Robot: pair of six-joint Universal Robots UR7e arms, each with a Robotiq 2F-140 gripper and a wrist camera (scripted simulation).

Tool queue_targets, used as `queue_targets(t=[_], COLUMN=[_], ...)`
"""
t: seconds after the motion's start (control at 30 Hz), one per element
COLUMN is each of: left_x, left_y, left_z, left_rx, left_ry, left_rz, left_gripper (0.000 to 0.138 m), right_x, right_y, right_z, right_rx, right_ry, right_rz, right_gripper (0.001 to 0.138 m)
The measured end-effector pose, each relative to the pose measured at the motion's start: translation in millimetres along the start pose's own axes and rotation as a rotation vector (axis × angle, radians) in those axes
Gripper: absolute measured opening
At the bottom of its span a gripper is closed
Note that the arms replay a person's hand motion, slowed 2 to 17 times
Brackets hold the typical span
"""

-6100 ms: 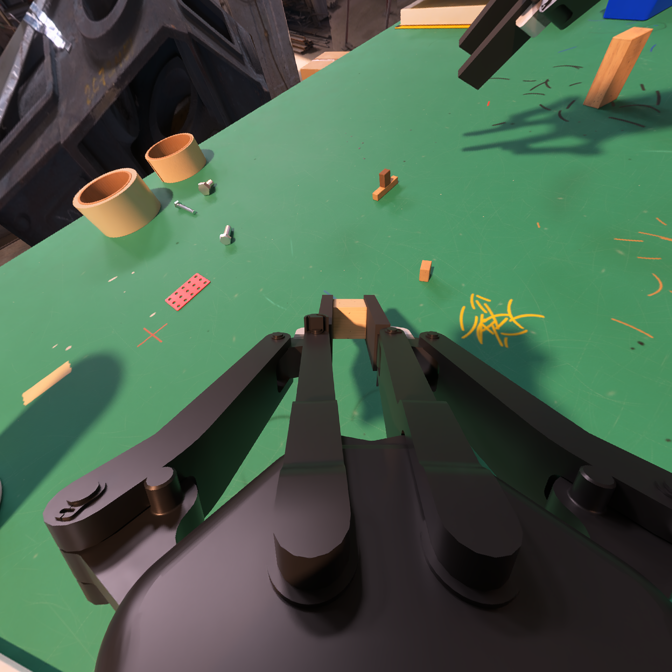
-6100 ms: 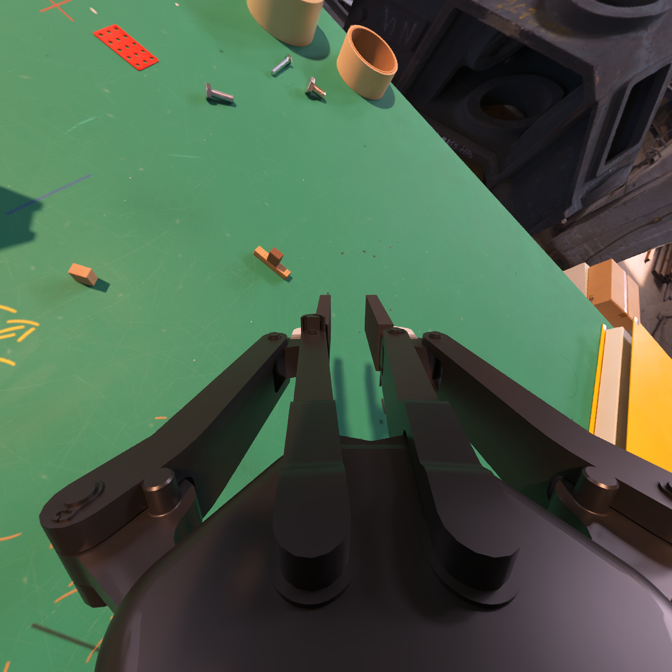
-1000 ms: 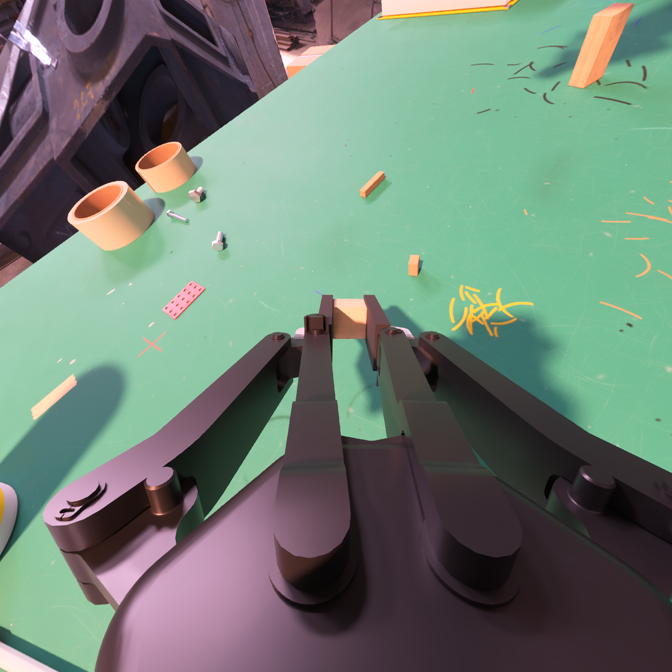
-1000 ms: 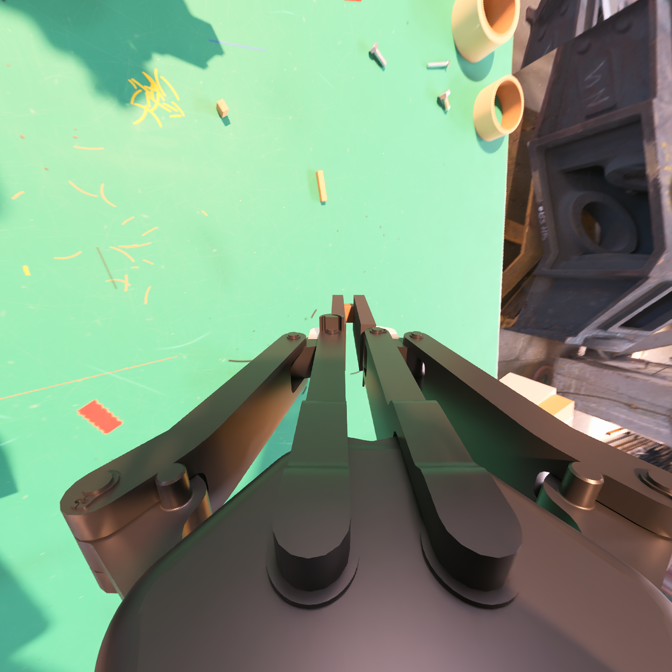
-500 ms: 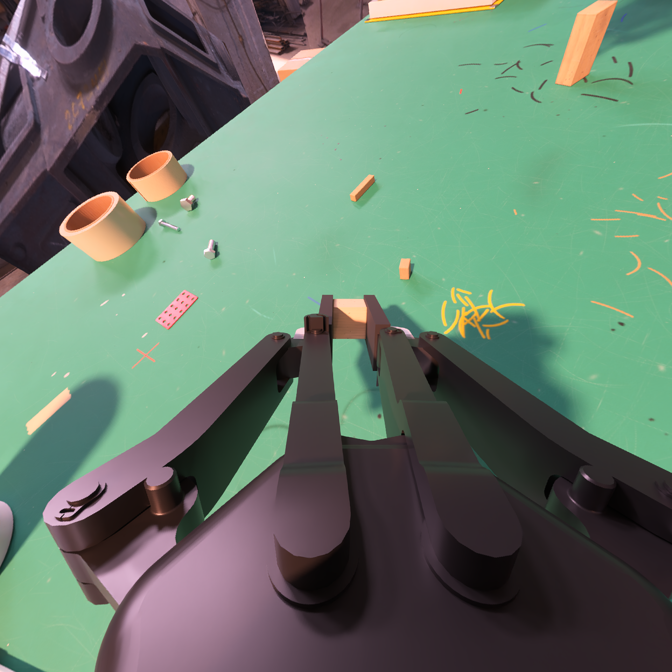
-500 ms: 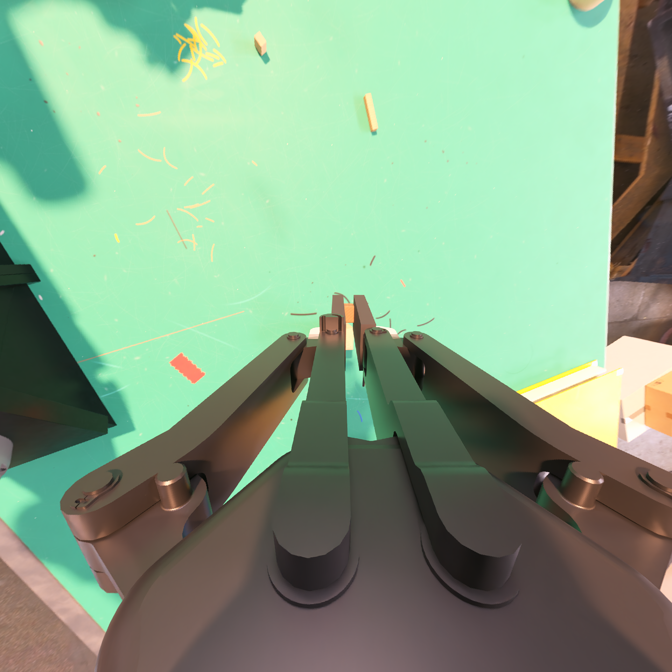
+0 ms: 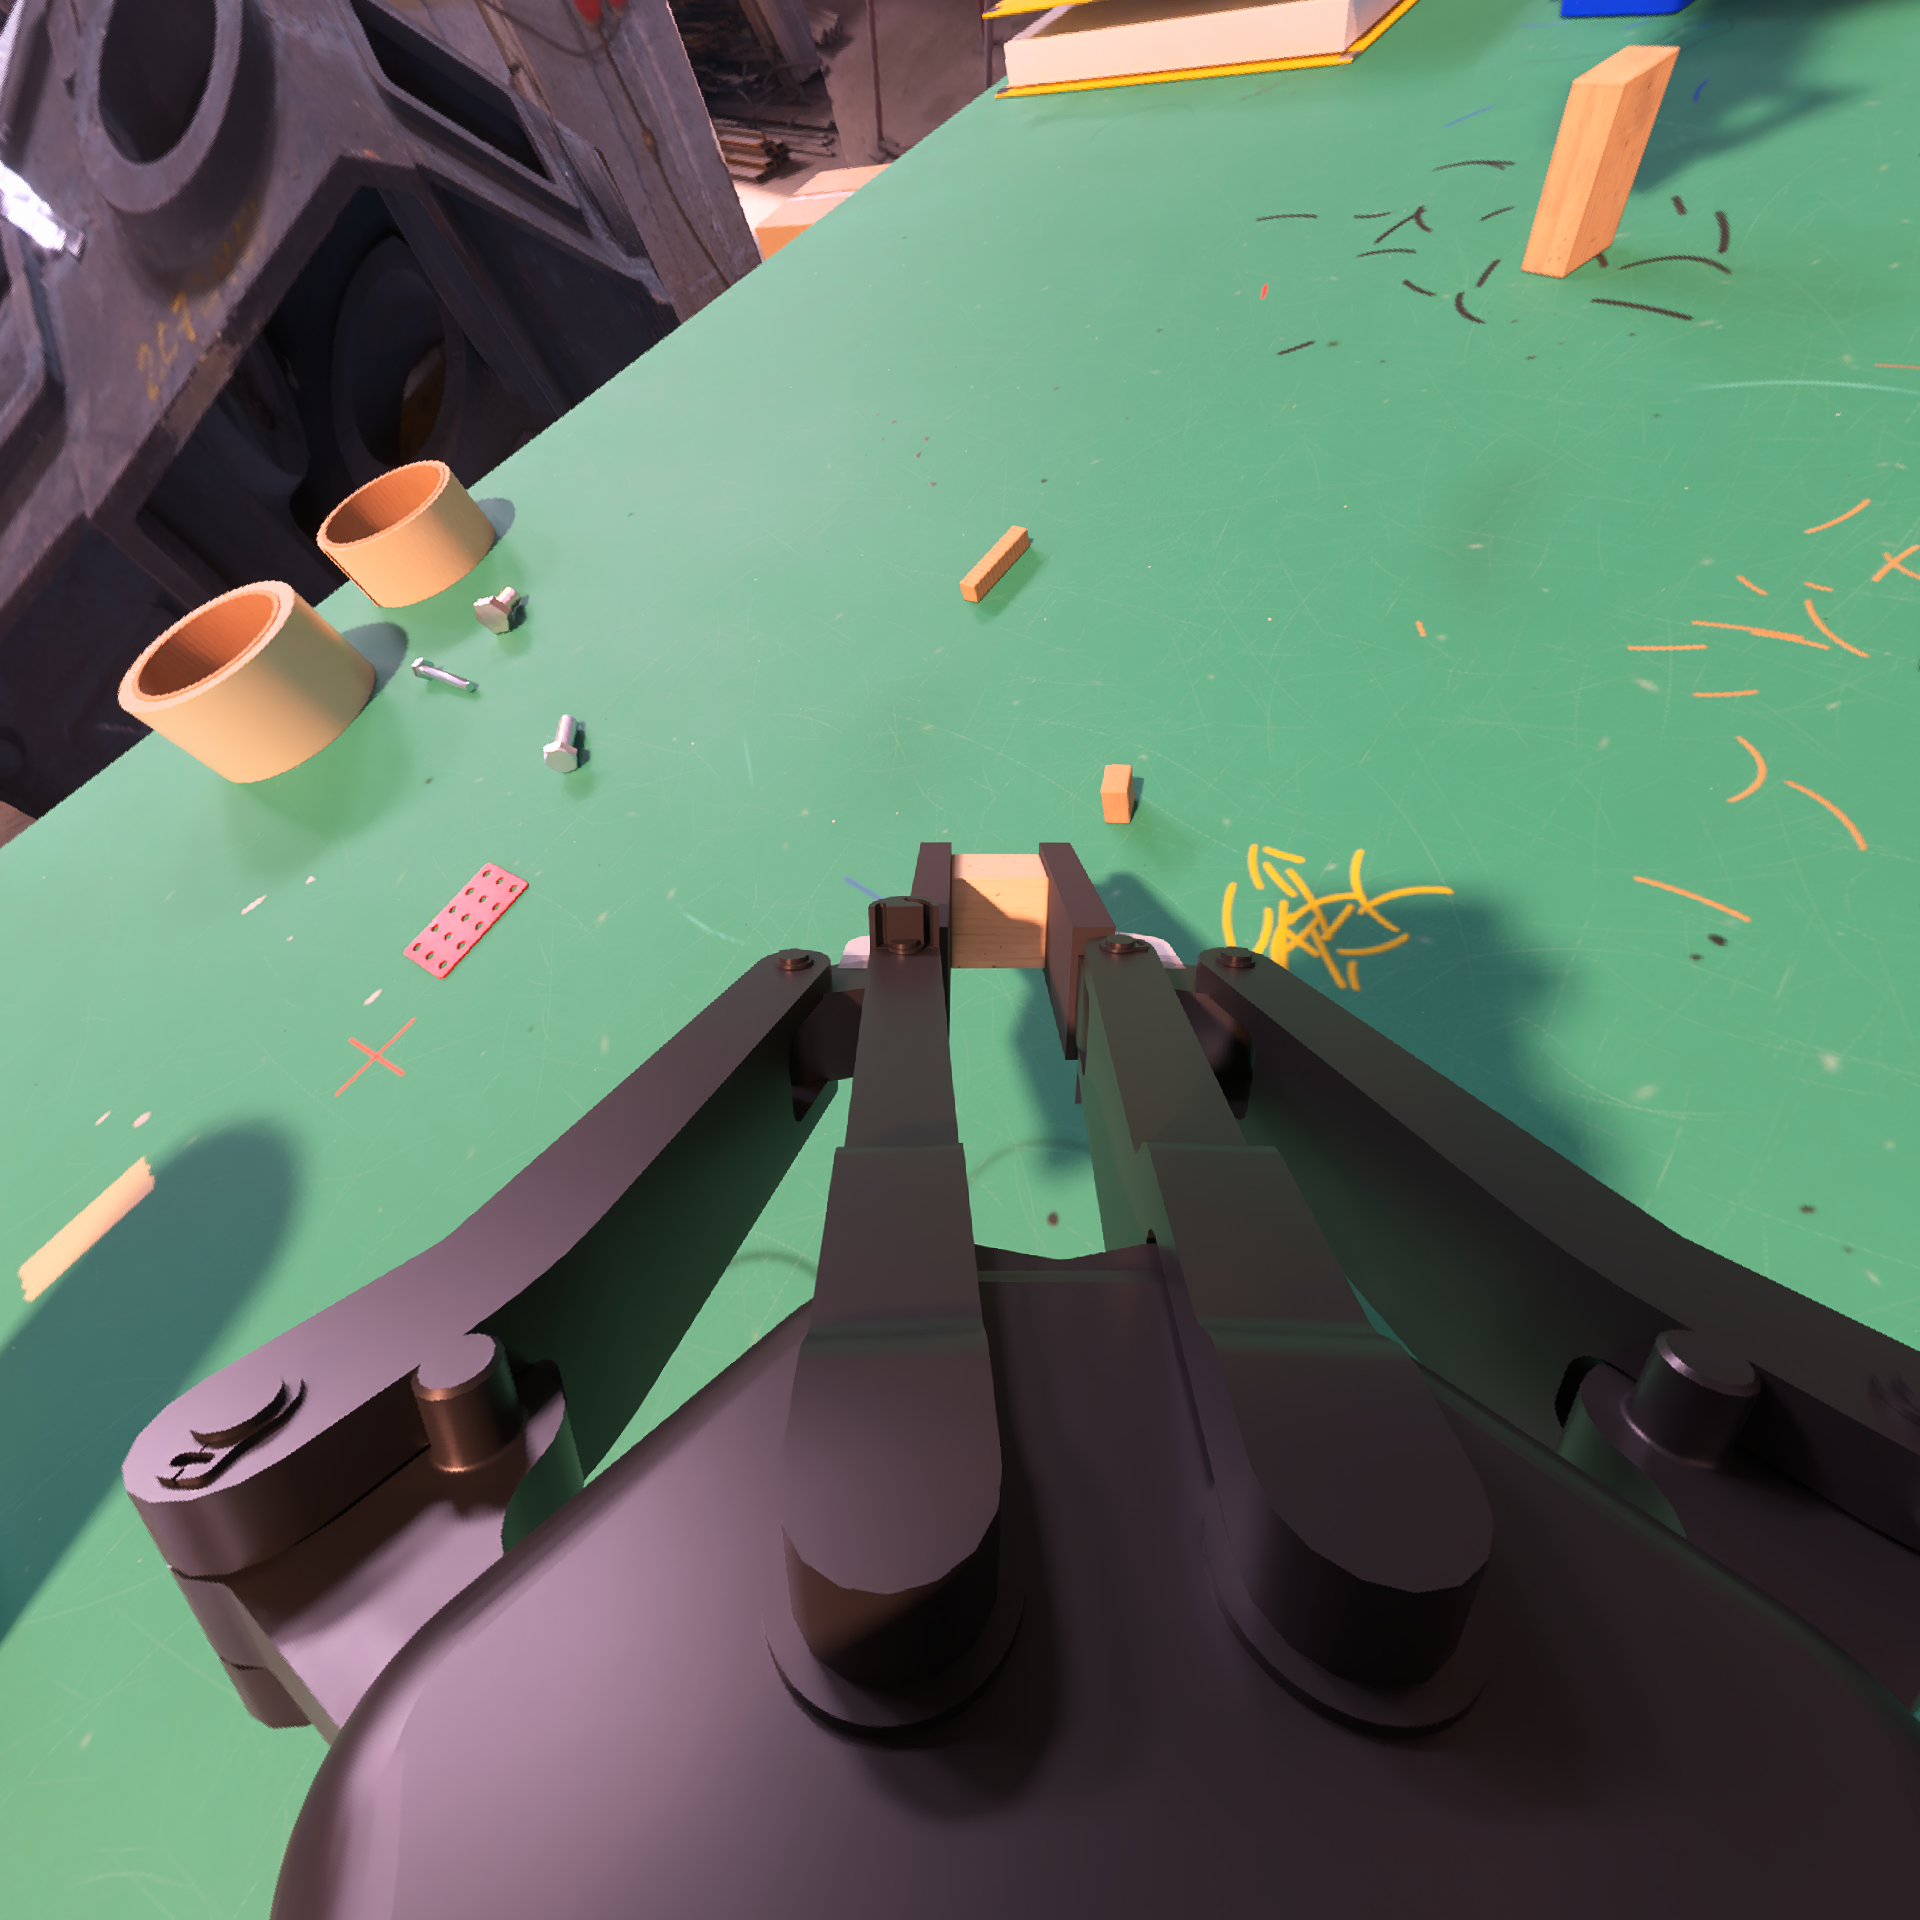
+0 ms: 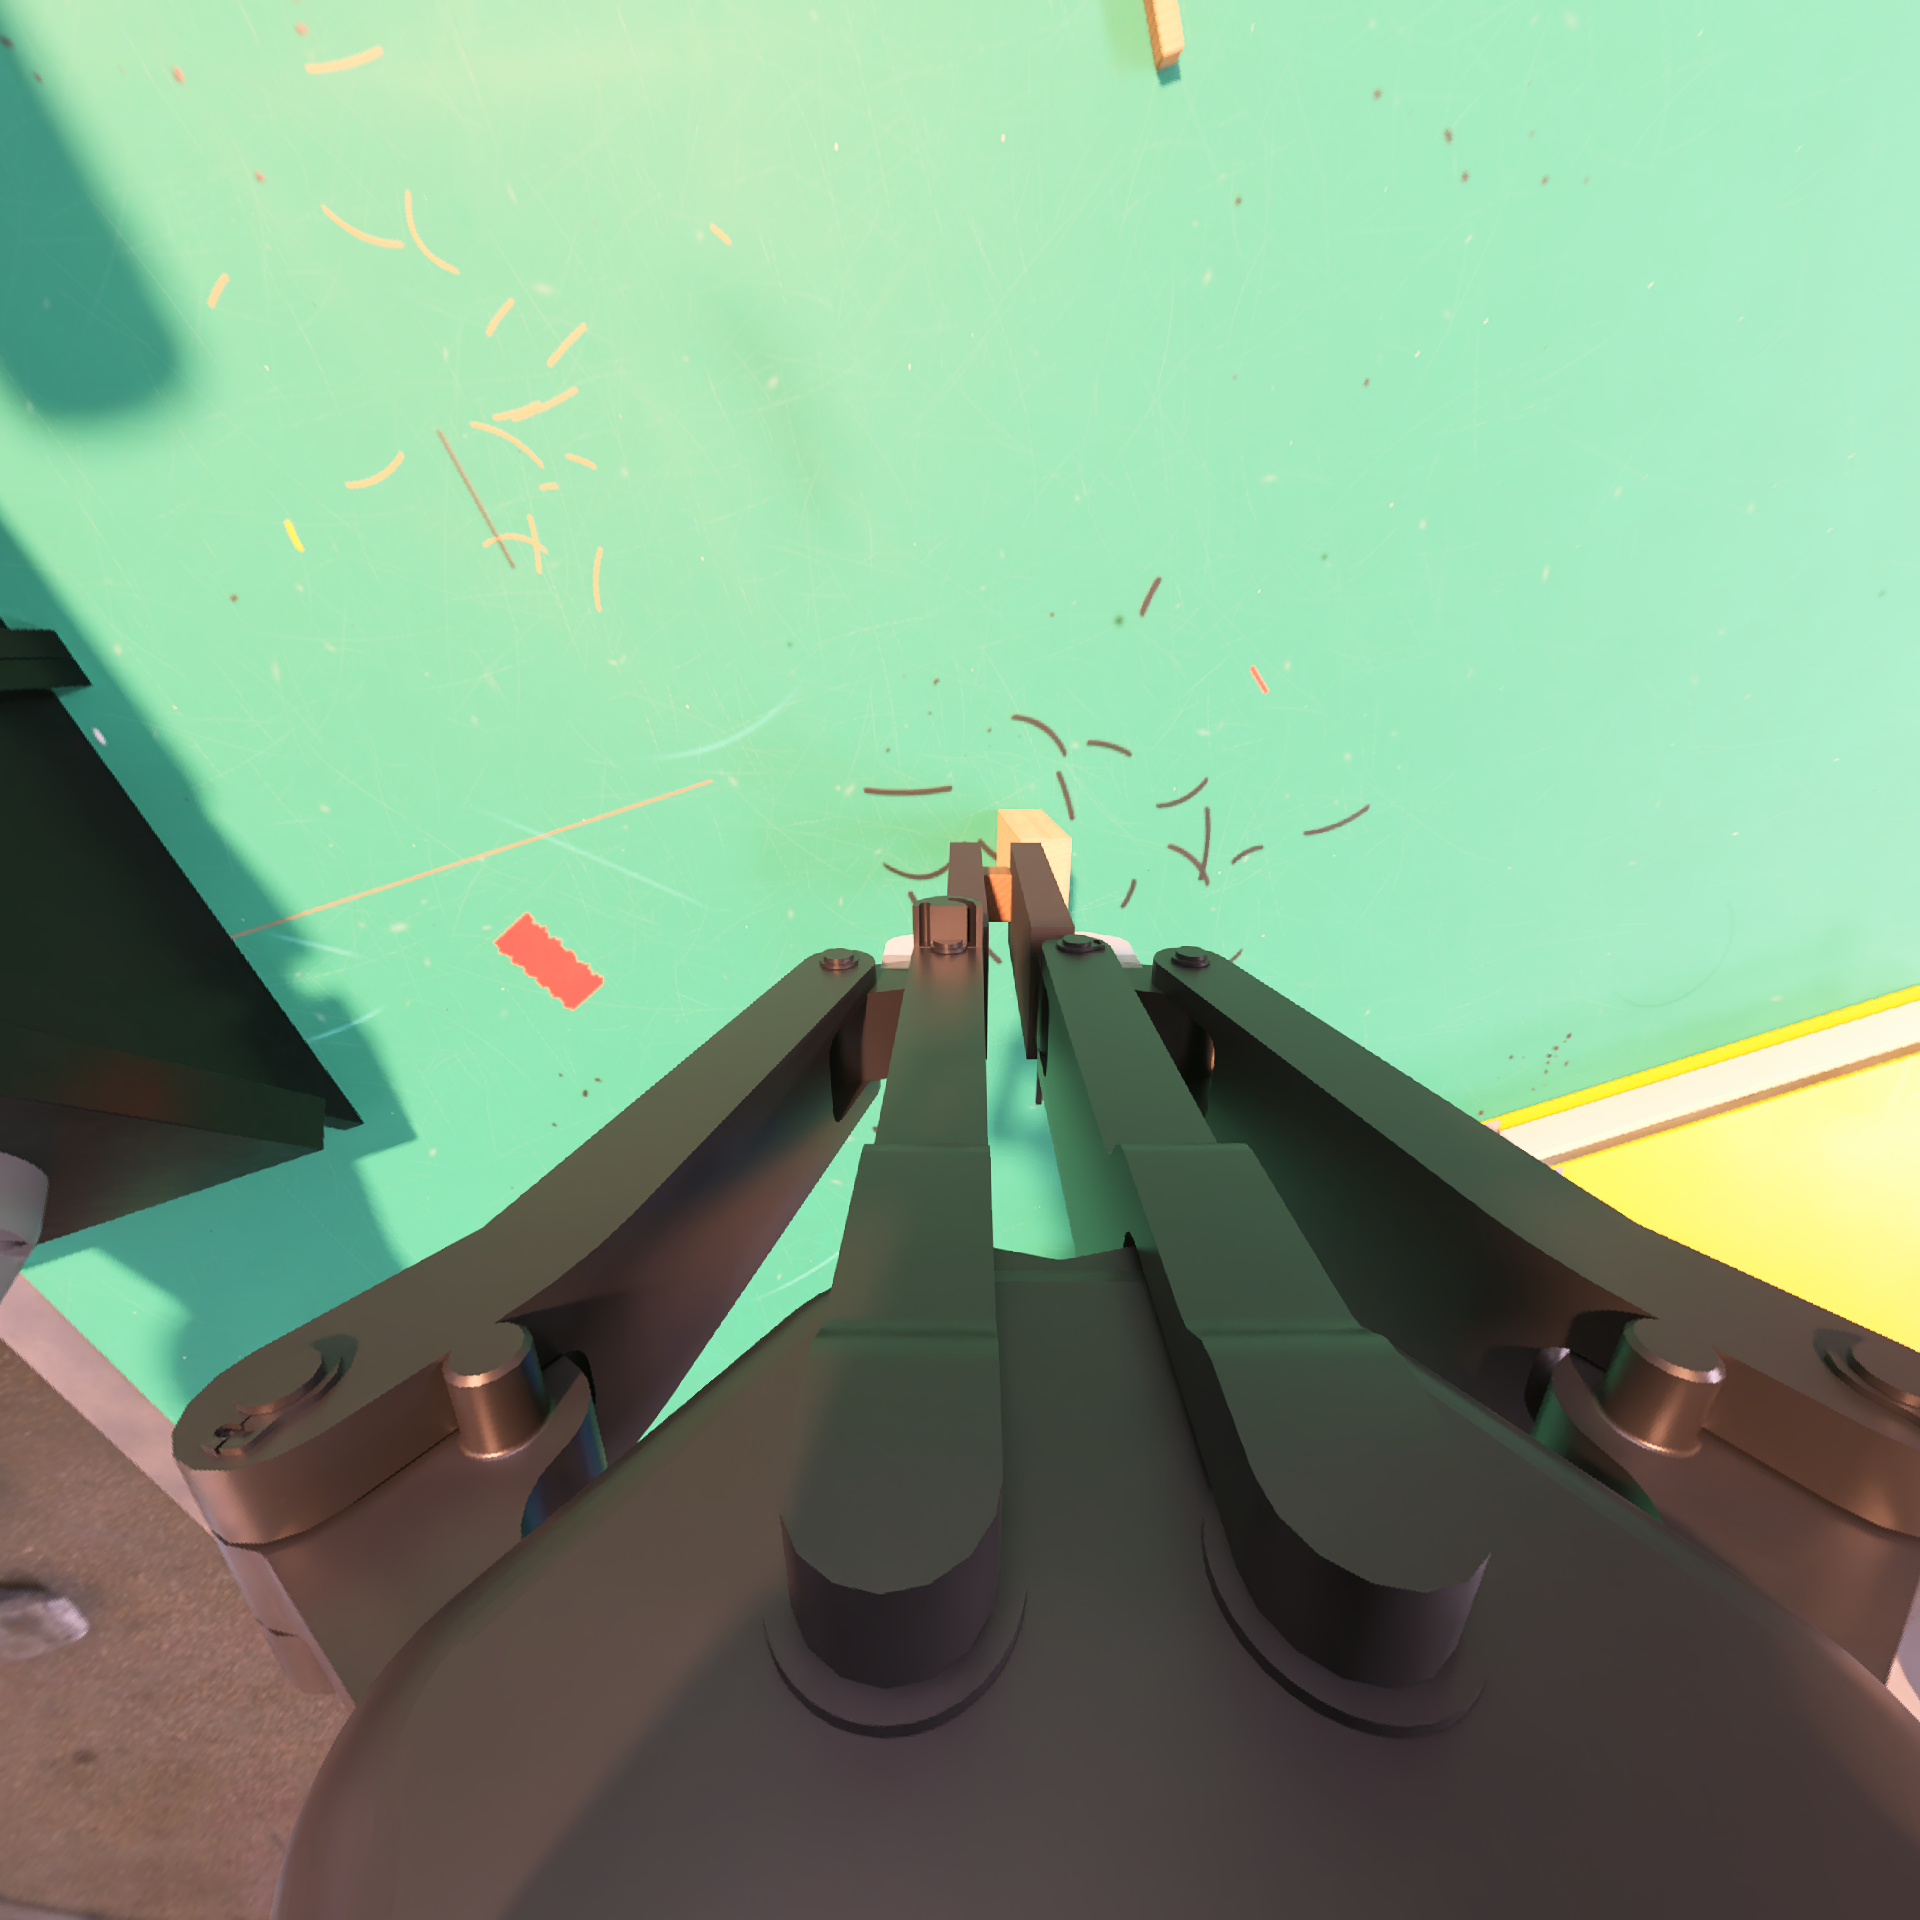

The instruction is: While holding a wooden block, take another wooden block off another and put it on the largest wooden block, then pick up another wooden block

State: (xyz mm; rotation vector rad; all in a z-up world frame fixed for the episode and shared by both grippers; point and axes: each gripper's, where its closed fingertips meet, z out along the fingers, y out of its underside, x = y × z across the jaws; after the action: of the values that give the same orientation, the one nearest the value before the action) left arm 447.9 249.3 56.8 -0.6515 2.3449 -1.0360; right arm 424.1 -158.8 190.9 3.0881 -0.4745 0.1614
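Note:
My left gripper (image 7: 995, 862) is shut on a pale wooden cube (image 7: 997, 909) and holds it above the green table (image 7: 1247, 468). My right gripper (image 8: 995, 868) is shut on a small brown wooden block (image 8: 1000, 896). It hovers right over the top of the largest wooden block (image 8: 1034, 836), which pokes out just beyond the fingertips. That tall pale block stands upright at the far right in the left wrist view (image 7: 1600, 161). A thin flat wooden stick (image 7: 994, 563) lies bare mid-table, also showing in the right wrist view (image 8: 1164, 31). A tiny wooden block (image 7: 1117, 793) sits near my left fingertips.
Two tan cylinders (image 7: 244, 681) (image 7: 405, 532) and several bolts (image 7: 561, 745) lie near the left table edge. A red perforated plate (image 7: 465, 921) lies on the table. A yellow-edged board (image 8: 1714, 1122) lies near the large block. A dark bulky shape (image 8: 125, 987) stands at left.
The brown block left the flat stick in my right gripper, which has travelled to just above the large block. My left gripper, still holding the cube, has drifted slightly.

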Motion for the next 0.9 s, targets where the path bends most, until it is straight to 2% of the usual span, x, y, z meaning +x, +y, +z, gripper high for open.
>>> queue_targets(t=[0.4, 0.7, 0.9], left_x=[2.8, 1.8, 0.0], left_y=[2.2, 3.3, 4.9], left_z=[4.4, 4.0, 2.9], left_rx=[-0.018, -0.02, -0.021], left_ry=[-0.001, -0.005, -0.01], left_rz=[0.023, 0.025, 0.02], left_gripper=[0.022, 0.022, 0.022], right_x=[11.0, 24.9, 26.9], right_y=[10.0, 15.2, 15.8], right_z=[37.9, 63.4, 80.9], right_rx=[-0.049, -0.113, -0.132], right_ry=[-0.075, -0.069, -0.092], right_rz=[-0.013, -0.044, -0.05], right_gripper=[0.008, 0.008, 0.008])
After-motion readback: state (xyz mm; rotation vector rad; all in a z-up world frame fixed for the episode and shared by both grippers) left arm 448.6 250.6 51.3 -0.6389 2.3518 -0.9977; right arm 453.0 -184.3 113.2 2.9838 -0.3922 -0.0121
